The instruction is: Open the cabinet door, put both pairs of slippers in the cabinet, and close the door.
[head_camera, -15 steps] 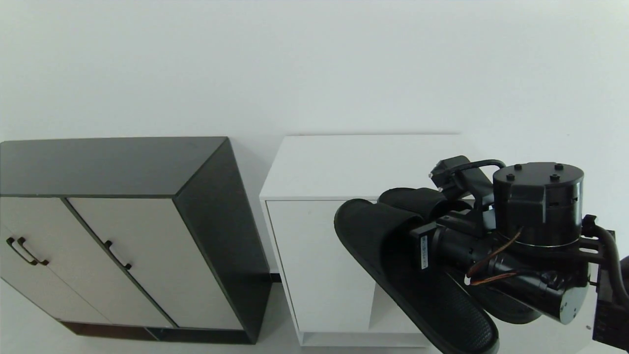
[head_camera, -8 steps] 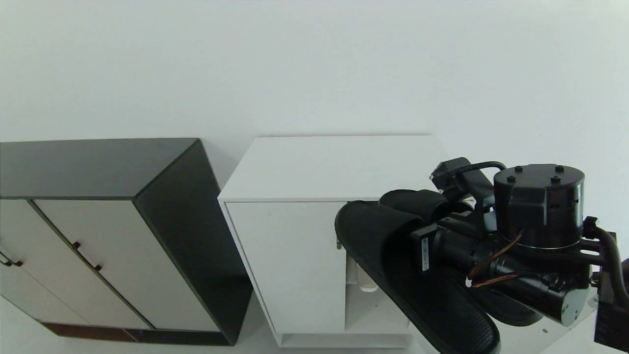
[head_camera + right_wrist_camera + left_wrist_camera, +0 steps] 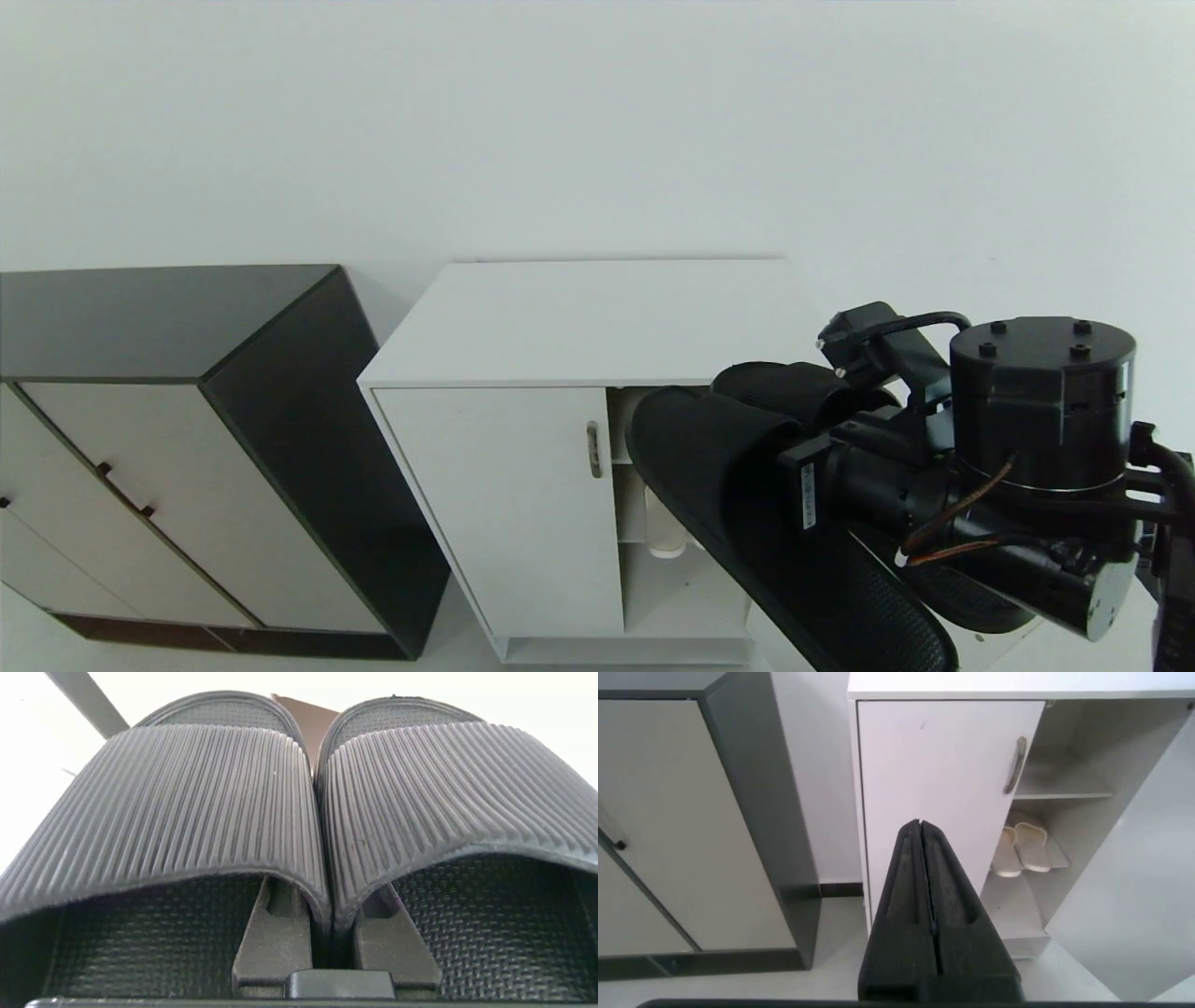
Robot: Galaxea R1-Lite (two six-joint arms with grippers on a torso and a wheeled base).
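The right tool (image 3: pixel 329 926) is closed on the pair of black slippers (image 3: pixel 747 485), pinching the two inner strap edges together. It holds them in the air just before the open right half of the white cabinet (image 3: pixel 579 317). Their long axis slants from the opening down and back toward the robot. I take the far ends for the toes.

The left tool (image 3: pixel 922 905) hangs lower, fingers pressed together on nothing. A pale pair of slippers (image 3: pixel 1027 849) already sits on a low shelf inside.

The worry is that slant. Pushed in as they are, the far ends could catch the closed left door (image 3: pixel 504 504) or a shelf edge. With only the straps pinched, a knock might twist them loose.
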